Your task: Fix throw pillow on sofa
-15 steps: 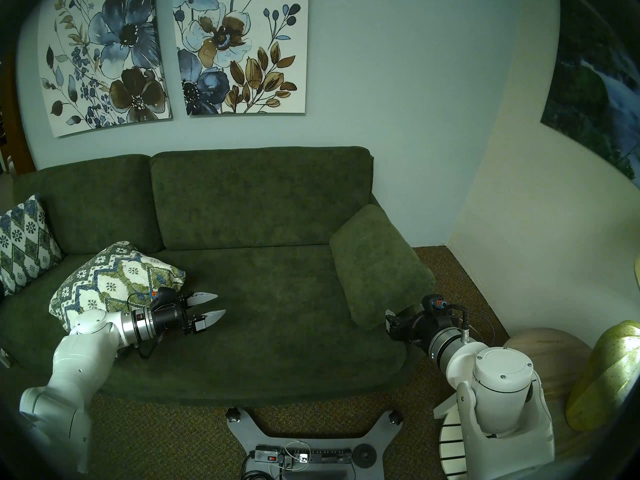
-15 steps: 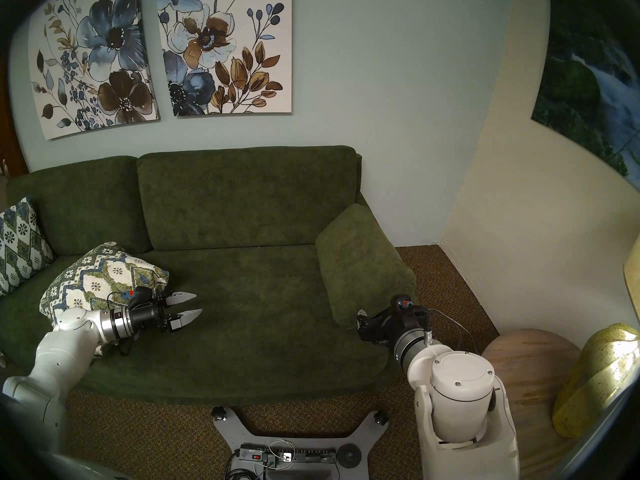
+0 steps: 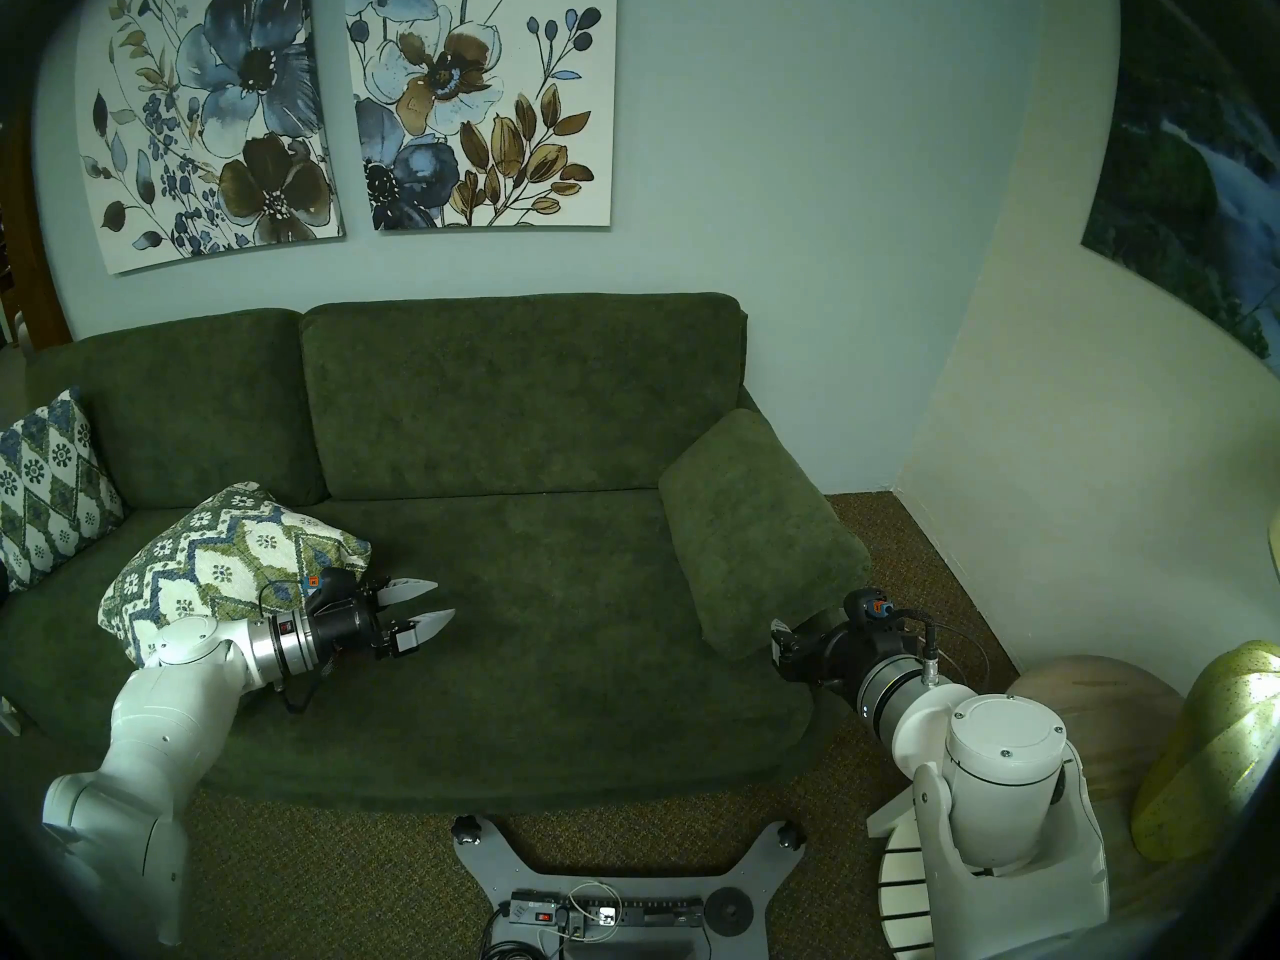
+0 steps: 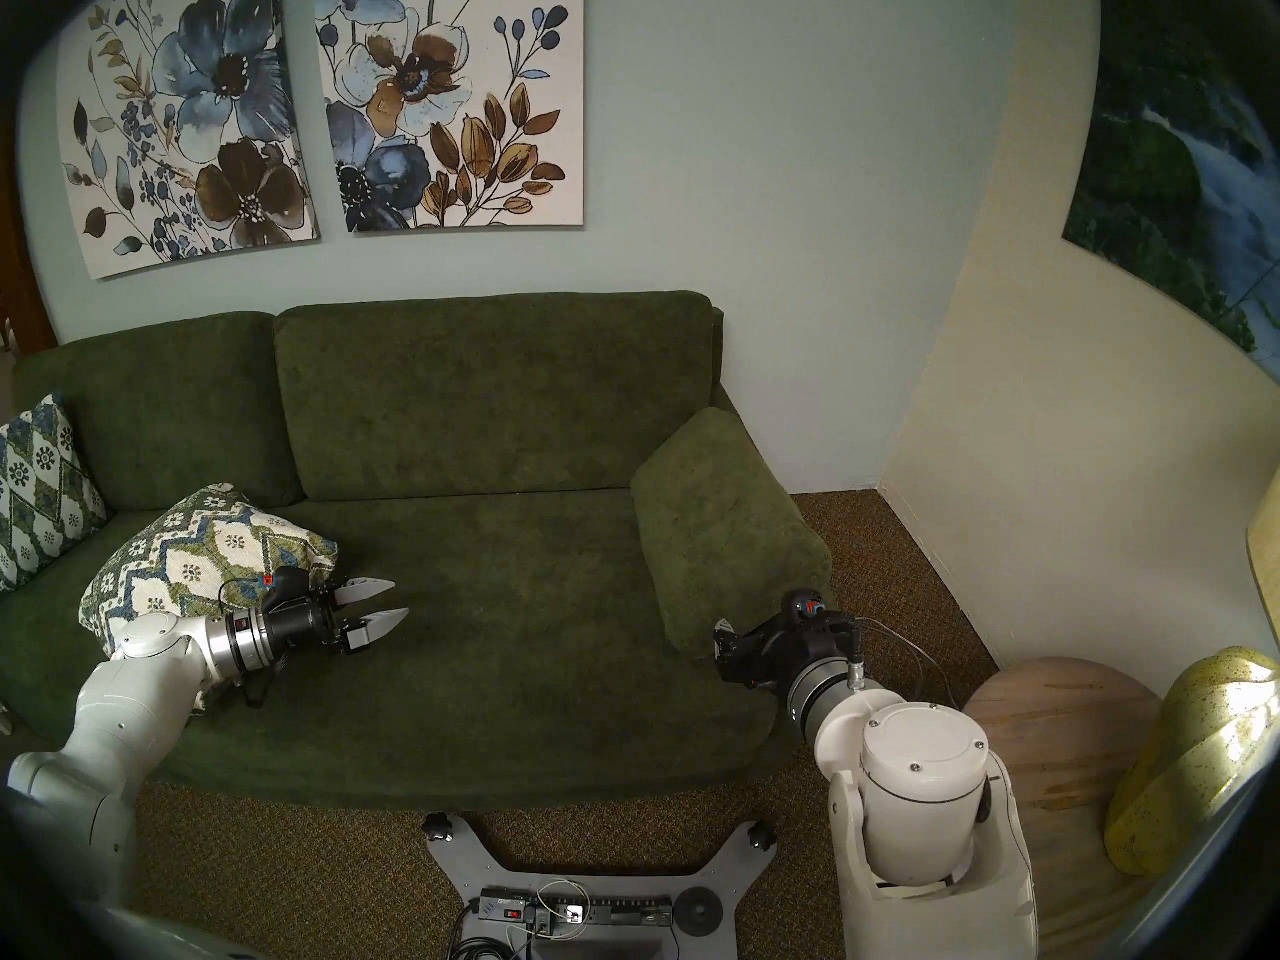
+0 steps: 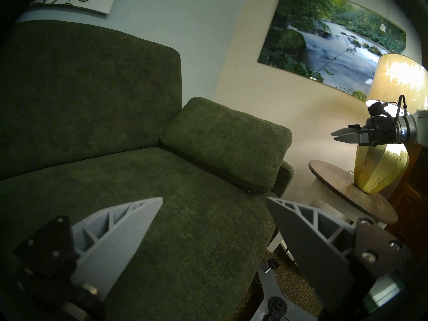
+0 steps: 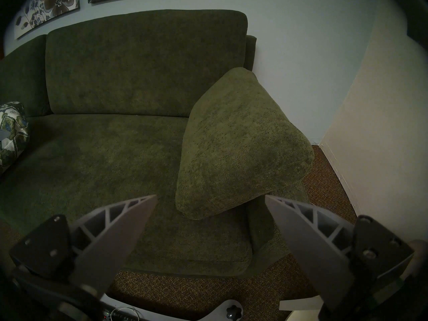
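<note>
Grey ribbed plastic fingers on the left gripper are spread apart, holding nothing, hovering just above the seat and aimed toward the middle of the sofa. Left wrist view confirms: bare green plush between the two fingers, no pillow in it.

Just behind the left wrist lies the throw pillow, cream with olive and blue zigzags. It is slumped on the seat's left part, tilted, its back corner near the foot of the left back cushion, its front corner hidden by the arm. Whether the arm touches it I cannot tell.

Right gripper is also parted and empty, hanging off the sofa's right front corner, near the plain green cushion that leans over the right arm of the sofa. Right wrist view shows only a sliver of the patterned pillow at its left edge.

Farther left, a bluer diamond-pattern pillow stands propped at the sofa's end. Lamp and round side table sit beyond the right end.

Progress, as a judgement: early, or between tries. Pillow looks unfixed, not upright against the backrest; no grip on it. Left to do: turn the left gripper back, grasp an edge, stand it up against the back cushion.
</note>
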`<act>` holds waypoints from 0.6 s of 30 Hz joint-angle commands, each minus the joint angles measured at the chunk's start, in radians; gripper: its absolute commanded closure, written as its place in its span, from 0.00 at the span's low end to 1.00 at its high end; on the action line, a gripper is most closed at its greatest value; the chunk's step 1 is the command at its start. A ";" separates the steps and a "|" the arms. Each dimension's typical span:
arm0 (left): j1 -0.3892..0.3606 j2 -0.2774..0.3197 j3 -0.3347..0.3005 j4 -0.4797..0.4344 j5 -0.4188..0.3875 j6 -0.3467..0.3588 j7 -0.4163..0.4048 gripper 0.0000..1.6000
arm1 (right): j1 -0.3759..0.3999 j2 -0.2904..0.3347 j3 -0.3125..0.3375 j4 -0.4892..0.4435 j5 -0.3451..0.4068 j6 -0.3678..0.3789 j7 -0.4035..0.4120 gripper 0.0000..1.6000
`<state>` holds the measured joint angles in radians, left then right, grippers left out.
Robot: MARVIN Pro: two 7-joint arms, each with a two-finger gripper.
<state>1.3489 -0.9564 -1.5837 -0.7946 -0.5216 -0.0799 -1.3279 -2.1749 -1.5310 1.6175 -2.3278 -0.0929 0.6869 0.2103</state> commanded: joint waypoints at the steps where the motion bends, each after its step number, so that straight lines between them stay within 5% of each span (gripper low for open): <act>1: -0.085 -0.010 -0.002 -0.002 -0.005 0.019 0.018 0.00 | 0.001 0.001 -0.002 -0.012 0.001 -0.001 0.002 0.00; 18: -0.244 0.174 -0.012 0.015 0.092 0.096 0.021 0.00 | 0.003 -0.004 -0.001 -0.007 -0.003 -0.002 0.004 0.00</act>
<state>1.1962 -0.8742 -1.5732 -0.7645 -0.4521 -0.0053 -1.3245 -2.1747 -1.5348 1.6184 -2.3256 -0.0971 0.6869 0.2133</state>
